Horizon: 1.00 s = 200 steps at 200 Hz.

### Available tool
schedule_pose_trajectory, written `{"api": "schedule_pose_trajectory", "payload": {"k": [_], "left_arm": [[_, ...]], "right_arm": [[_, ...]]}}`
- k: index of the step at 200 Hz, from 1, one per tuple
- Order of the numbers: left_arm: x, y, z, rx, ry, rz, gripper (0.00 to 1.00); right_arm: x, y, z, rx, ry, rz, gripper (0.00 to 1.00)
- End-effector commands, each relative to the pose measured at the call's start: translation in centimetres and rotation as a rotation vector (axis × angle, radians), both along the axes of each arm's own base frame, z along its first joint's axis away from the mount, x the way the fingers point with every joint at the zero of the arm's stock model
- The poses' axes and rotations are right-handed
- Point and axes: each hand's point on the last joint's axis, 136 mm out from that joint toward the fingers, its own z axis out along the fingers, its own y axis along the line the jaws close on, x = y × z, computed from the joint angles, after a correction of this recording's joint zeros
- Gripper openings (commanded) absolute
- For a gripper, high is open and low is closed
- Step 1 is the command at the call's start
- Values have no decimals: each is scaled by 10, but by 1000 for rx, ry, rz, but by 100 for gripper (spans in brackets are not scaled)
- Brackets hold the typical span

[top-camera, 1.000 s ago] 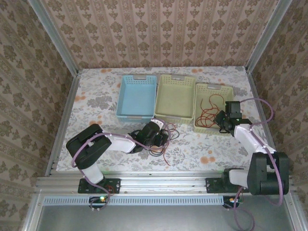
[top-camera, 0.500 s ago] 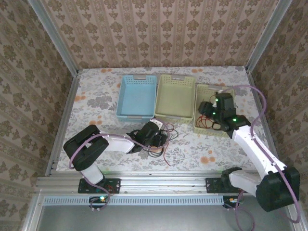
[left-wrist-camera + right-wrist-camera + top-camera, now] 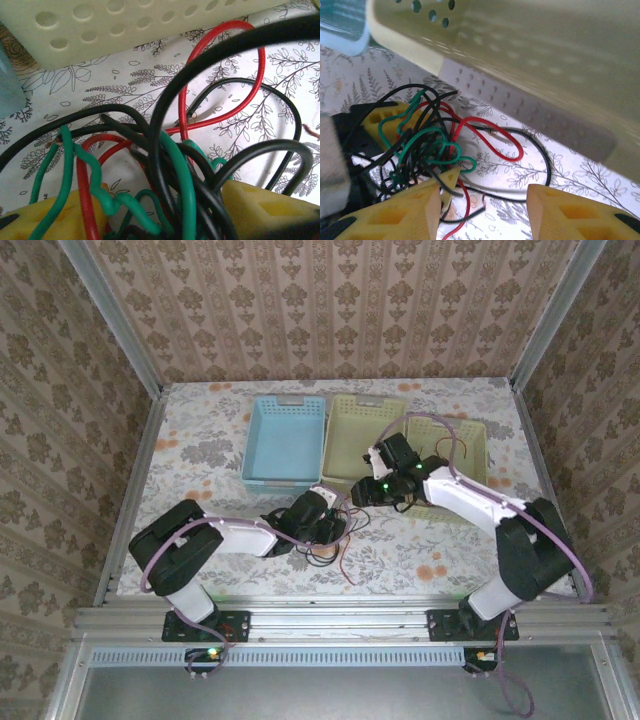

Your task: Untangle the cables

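Observation:
A tangle of red, black and green cables lies on the table in front of the middle basket. My left gripper is down in that tangle. In the left wrist view its yellow fingers stand wide apart with green, black and red cables bunched between them; the left gripper is open. My right gripper hovers just right of the tangle. Seen in its wrist view, the right gripper is open and empty, above a red loop and a black loop.
A blue basket, a pale green middle basket and a pale green right basket stand in a row at the back. The middle basket's wall stands close behind my right gripper. Metal rails edge the table.
My right arm has swung left from over the right basket to the front of the middle basket, beside the tangle. The left gripper has stayed in the tangle.

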Motion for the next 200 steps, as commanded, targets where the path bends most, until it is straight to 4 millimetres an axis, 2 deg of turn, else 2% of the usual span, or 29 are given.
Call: {"api": "schedule_pose_trajectory", "payload": {"k": [1,29,52,106,121,140,153,179,200], "left_arm": [[-10,14,-10,44,41,-11,61],[-10,14,-11,45,42,-10,61],[-11,14,-10,44,41,-11,61],[-10,13,-9,44,38,-13,61],[-10,13,-9,44,39,-13,61],[-9,13,-9,46,38,-11,61],[-9,14,-10,48,39,-7,61],[-10,15,-12,54,41,-4,62],[-10,17,-15,64,47,-1,63]], "right_arm": [[-3,5,-4,-1,57,43,50],[4,9,-20,-21,100,44,50],[3,6,-34,-60,155,38,50],[5,8,-49,-78,179,48,50],[7,9,-52,-77,180,49,41],[8,10,-51,-70,168,47,18],[7,8,-48,-72,160,42,9],[10,6,-31,-49,81,27,0],[7,5,-2,3,6,17,0]]}}
